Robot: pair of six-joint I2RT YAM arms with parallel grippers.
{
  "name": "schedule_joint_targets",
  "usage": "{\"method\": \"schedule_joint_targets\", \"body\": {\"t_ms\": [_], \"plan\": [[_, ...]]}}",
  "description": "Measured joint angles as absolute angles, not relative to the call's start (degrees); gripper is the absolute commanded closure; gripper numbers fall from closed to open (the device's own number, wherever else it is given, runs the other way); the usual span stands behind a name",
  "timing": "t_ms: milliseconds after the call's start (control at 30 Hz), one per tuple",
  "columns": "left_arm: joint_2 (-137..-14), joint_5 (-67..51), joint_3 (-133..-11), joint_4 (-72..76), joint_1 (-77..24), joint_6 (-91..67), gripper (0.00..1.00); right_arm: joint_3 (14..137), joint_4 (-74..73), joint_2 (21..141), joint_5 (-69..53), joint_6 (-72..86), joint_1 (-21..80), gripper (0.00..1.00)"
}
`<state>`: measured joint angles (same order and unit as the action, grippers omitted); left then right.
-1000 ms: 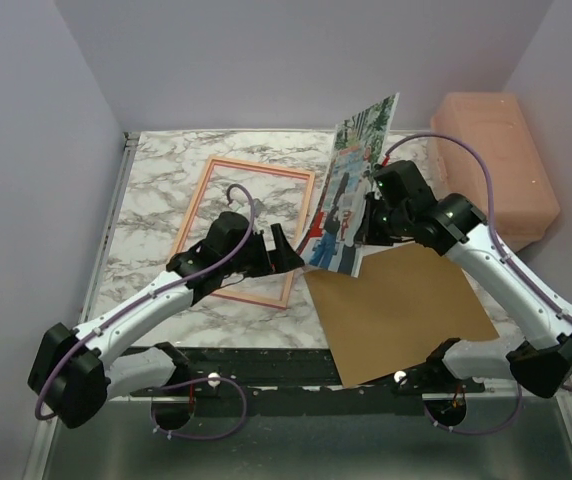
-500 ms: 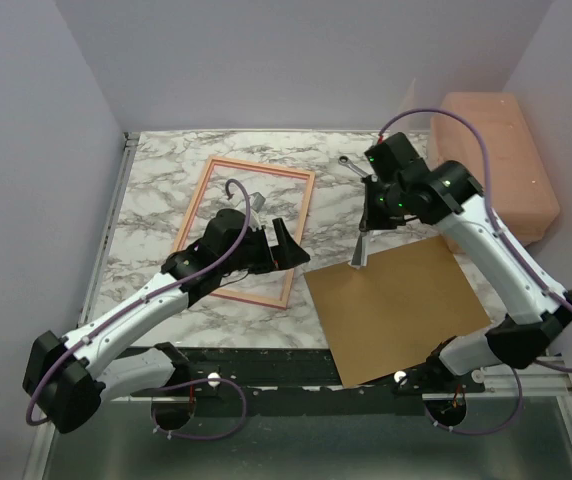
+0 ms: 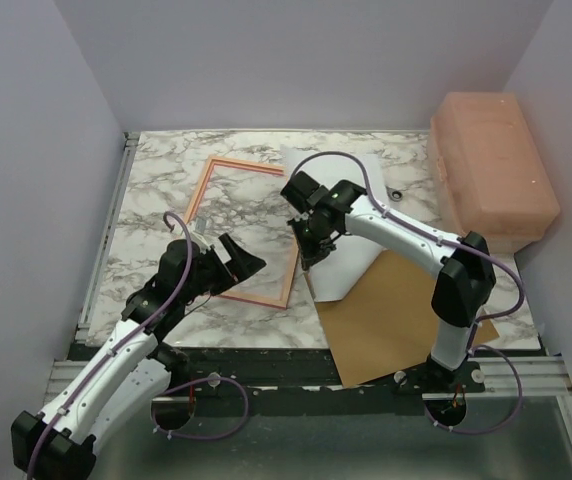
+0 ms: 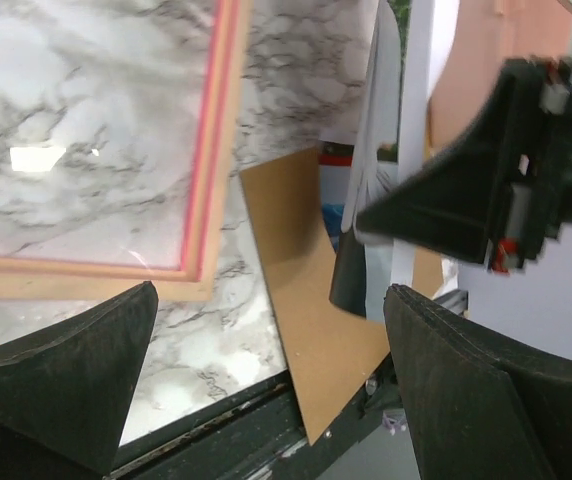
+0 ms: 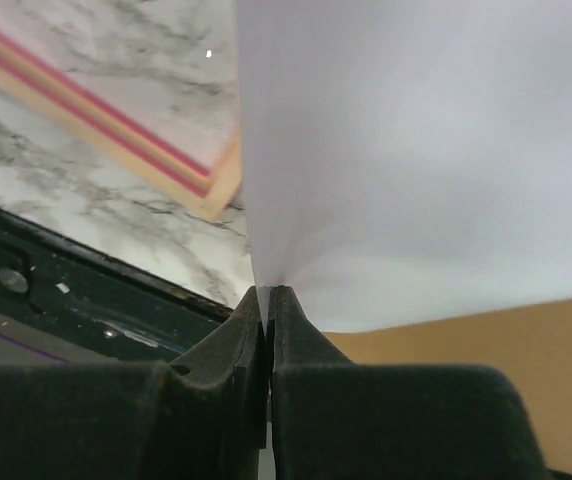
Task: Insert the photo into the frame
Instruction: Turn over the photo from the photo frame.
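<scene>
**user1:** The right gripper is pinched tight on one edge of the photo, white back up. The sheet hangs tilted over the frame's right rail and the brown board, so it's not in the opening yet. The left gripper is spread wide with nothing in it, moving high by the frame's near corner.

**user2:** So what bites it from here? In the wrist view that pinch only has a sliver of paper. It's a glossy print on one grip point, and it looks like it could slip out or crease if the arm swings fast.

**user1:** Bigger worry imo is that the photo looks barely smaller than the frame. If it comes down skewed, a corner rides up on a rail and it just sits on top. The sheet's also floppy, so the far corner could catch and fold under.

**user2:** Nothing's pinning the frame either. A dragging photo could shove it across the table, or those open left fingers could bump it out of line.
</scene>
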<state>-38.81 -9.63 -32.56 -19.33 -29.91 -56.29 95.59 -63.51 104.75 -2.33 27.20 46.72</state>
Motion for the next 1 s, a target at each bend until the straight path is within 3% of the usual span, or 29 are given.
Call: {"method": "schedule_joint_targets", "body": {"t_ms": [167,367,500,633,1000], "plan": [[-38.96,-12.97,-25.54,-16.34,-26.22,-59.33,0.02,91.13,-54.59,106.43,-6.5,29.76,50.11,0.8],[-42.54,-15.51,-24.6,-12.38,-25.85,-60.53,0.01,85.49,-44.29,107.11,-12.86,33.63,50.09,0.42],[-44.73,-16.64,-23.55,-8.27,-25.26,-61.32,0.03,81.01,-38.17,106.89,-16.05,36.07,49.95,0.29],[-47.46,-17.91,-21.3,-4.4,-24.27,-62.17,0.06,77.73,-35.66,105.47,-16.69,37.76,49.93,0.23],[-56.31,-19.77,-20.75,0.05,-22.59,-62.22,0.14,67.35,-33.56,95.04,-14.44,37.26,42.17,0.23]]}}
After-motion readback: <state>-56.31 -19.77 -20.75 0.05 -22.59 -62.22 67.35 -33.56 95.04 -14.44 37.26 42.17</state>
